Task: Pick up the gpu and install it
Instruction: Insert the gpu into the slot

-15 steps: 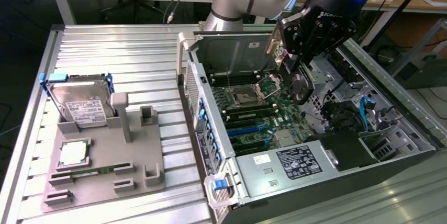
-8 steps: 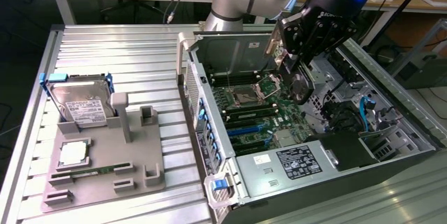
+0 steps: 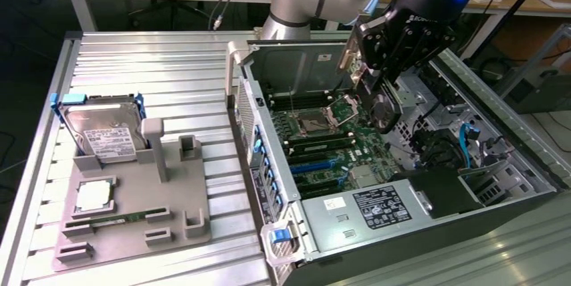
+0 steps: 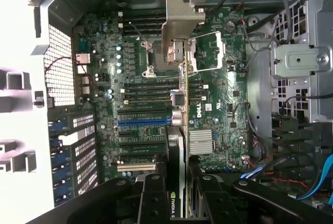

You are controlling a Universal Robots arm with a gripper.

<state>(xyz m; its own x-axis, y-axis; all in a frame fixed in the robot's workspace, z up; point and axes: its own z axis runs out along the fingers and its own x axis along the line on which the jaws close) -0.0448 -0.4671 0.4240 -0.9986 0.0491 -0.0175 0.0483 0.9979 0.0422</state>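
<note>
— Half done, would you say? Start at the exterior view's left.

— About half, by my reading. On that side sits the flat grey moulded parts tray. It carries the boxy silver hard drive with a white label, the square silver processor chip and the slim green RAM stick. I see no expansion card among them.

— So the pick-up is finished?

— I judge so. Move right to the open dark tower computer case, lying on its side with the green motherboard facing up. Above the board hangs the black two-fingered gripper. It is pinching the gpu, a thin dark and tan-brown expansion card with a silver metal end bracket.

— How is it held?

— Edge-on and clear of the board. In the wrist view the gripper clamps the gpu by its two flat sides near one end. The silver bracket is at the end far from the fingers.

— Is it seated anywhere?

— Not that I can see. The long black and blue slots lie bare on the motherboard, just beside the card's line. The card floats over the board rather than standing in a slot. So the lifting is done, and seating the card in a slot is what is left.
</note>
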